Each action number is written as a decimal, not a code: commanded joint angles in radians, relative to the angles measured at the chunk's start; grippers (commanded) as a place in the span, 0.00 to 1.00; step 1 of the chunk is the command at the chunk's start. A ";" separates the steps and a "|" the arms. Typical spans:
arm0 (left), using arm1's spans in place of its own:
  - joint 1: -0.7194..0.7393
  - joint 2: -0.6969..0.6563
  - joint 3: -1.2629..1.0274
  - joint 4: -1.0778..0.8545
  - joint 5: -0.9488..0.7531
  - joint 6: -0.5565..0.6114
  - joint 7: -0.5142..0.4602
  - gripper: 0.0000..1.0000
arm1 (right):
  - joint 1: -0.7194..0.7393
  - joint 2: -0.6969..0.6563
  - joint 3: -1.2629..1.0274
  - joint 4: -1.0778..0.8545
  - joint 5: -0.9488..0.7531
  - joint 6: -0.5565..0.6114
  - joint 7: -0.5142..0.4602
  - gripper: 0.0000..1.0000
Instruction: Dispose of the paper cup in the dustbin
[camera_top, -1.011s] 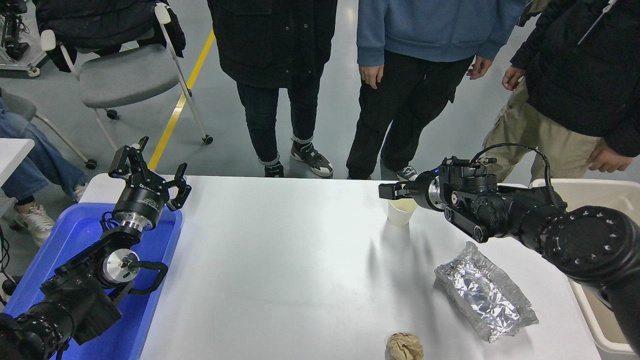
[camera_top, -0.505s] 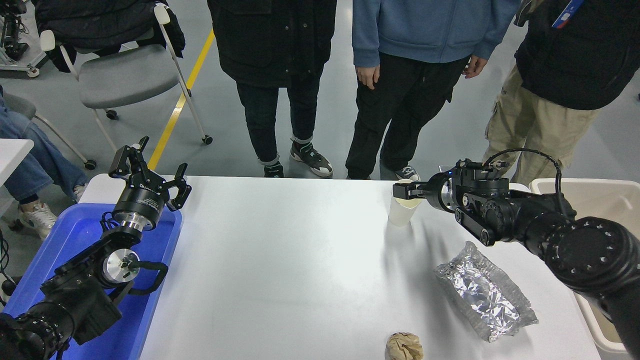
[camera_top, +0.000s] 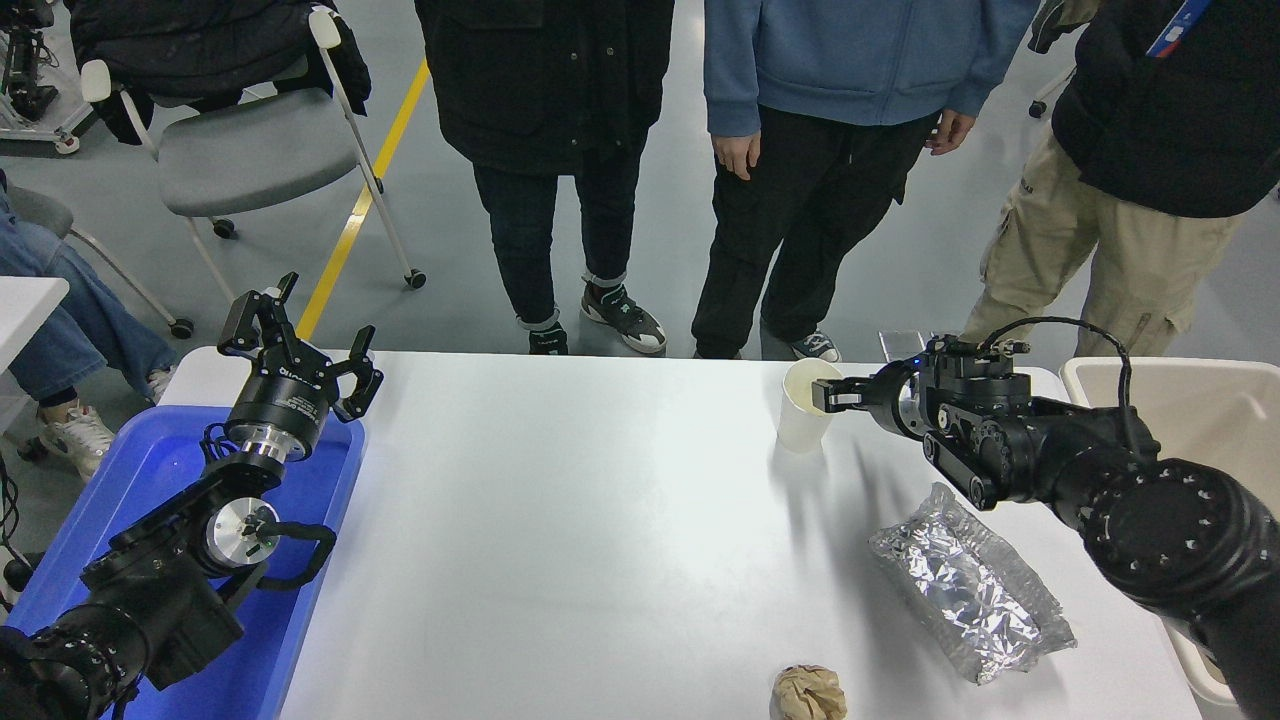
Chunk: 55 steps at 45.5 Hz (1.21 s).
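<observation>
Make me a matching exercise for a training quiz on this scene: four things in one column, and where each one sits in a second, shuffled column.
Things:
1. paper cup
2. dustbin
3. foil packet
4. brown paper ball

Places:
A. at the table's near edge, bottom of the picture
B. beyond the table's right edge, behind the right arm
C. upright near the table's far edge, at the tip of the right gripper
D. flat on the table, right of centre, under the right arm

Pairs: 1-C, 2-B, 3-D, 4-A
</observation>
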 joint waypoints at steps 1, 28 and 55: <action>0.000 0.000 0.000 0.000 0.000 0.000 0.000 1.00 | -0.004 0.000 -0.008 -0.005 -0.003 0.019 0.002 0.00; 0.000 0.000 0.000 0.000 0.000 0.000 0.000 1.00 | 0.083 0.000 -0.005 0.018 0.002 0.115 0.117 0.00; 0.000 0.000 0.000 0.000 0.000 0.000 0.000 1.00 | 0.529 -0.139 0.006 0.428 0.015 0.258 0.180 0.00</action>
